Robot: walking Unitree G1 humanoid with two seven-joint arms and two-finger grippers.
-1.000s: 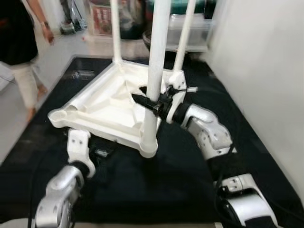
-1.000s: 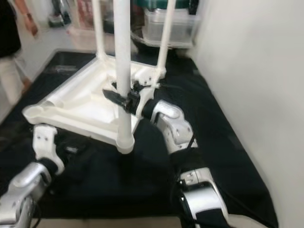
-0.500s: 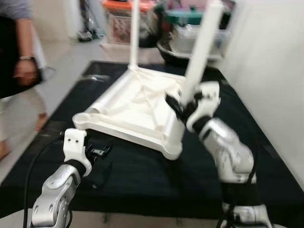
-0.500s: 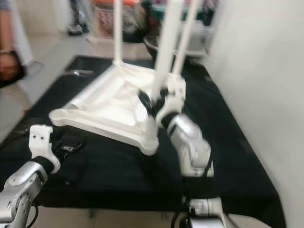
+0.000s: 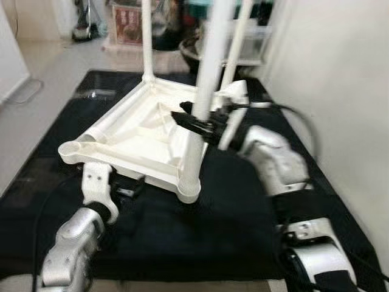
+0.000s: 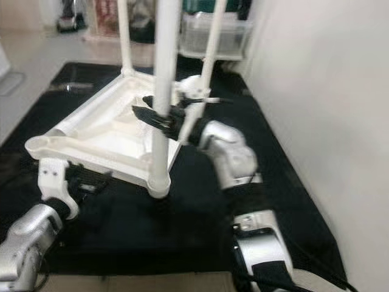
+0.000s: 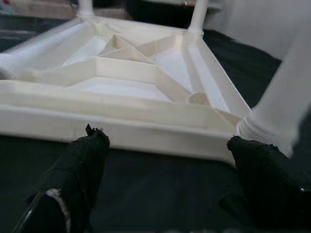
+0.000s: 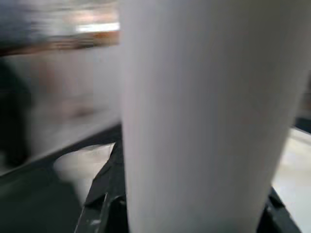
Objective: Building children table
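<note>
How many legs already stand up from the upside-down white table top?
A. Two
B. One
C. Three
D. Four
C: three white legs rise from corners of the table top: the near leg gripped by the right gripper, the far left leg and the far right leg; the near left corner socket has no leg in it.

1. We see the left gripper w/ both black fingers spread wide apart, nothing between them.
2. Just beyond the tips lies the upside-down white table top, ribbed underside facing up, near edge across the view.
3. It rests on a black mat.
4. One white leg rises from the corner socket by the far finger, blurred.
5. Two more legs stand at the far corners.
</note>
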